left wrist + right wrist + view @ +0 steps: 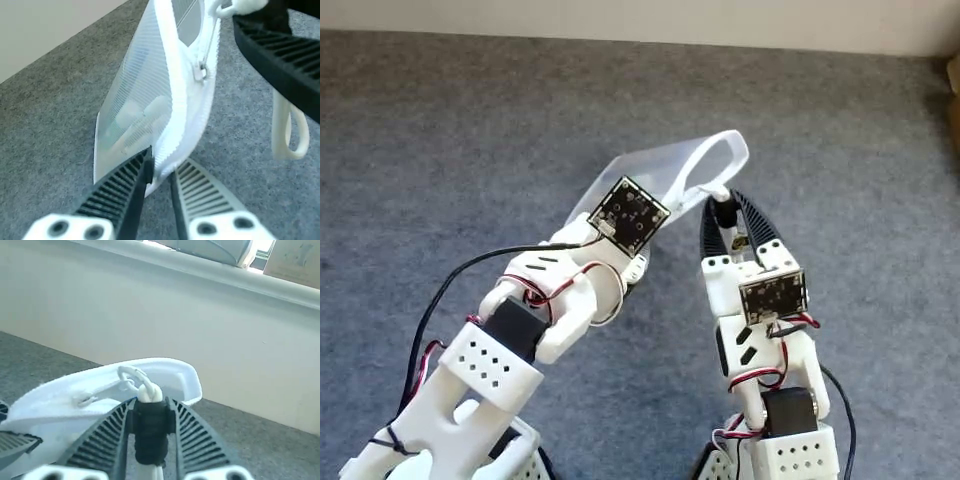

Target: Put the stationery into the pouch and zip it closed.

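The pouch hangs over the middle of the carpet, its end pinched by the left end effector while the right end effector clamps the black zip pull; it looks light and floppy, best held taut by its stitched edge.

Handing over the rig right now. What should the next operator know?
Left gripper: shut on one end of the pouch, holding it on edge.
Right gripper: shut on the black pull tab tied to the zip slider.
Done: pale items show through the pouch wall, so the stationery seems to be inside.
Left: the zip looks closed only up to the slider; draw it along the rest.
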Controlling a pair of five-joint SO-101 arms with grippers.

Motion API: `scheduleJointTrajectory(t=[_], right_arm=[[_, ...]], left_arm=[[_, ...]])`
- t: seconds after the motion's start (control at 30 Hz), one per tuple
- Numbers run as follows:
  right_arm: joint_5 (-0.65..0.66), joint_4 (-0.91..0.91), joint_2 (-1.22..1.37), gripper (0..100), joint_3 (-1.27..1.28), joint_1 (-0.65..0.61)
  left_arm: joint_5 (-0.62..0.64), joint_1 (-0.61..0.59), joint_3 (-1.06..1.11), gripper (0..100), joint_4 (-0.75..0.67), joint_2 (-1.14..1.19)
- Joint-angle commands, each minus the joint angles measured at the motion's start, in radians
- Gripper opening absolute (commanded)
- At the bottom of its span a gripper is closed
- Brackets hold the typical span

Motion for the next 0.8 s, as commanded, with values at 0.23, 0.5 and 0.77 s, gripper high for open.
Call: scheduleJointTrajectory(t=[0.23, 0.5, 0.77], right_arm=[[-0.005, 0.044, -0.024, 0.4, -0.025, -0.005], [-0.002, 0.082, -0.024, 0.4, -0.025, -0.059], [0.069, 0.142, -0.024, 0.4, -0.024, -0.142]], left_arm=[[0.015, 0.013, -0.074, 17, 0.003, -0.021], [0.015, 0.015, -0.076, 17, -0.048, -0.012], [0.011, 0.102, -0.076, 17, -0.052, -0.012]])
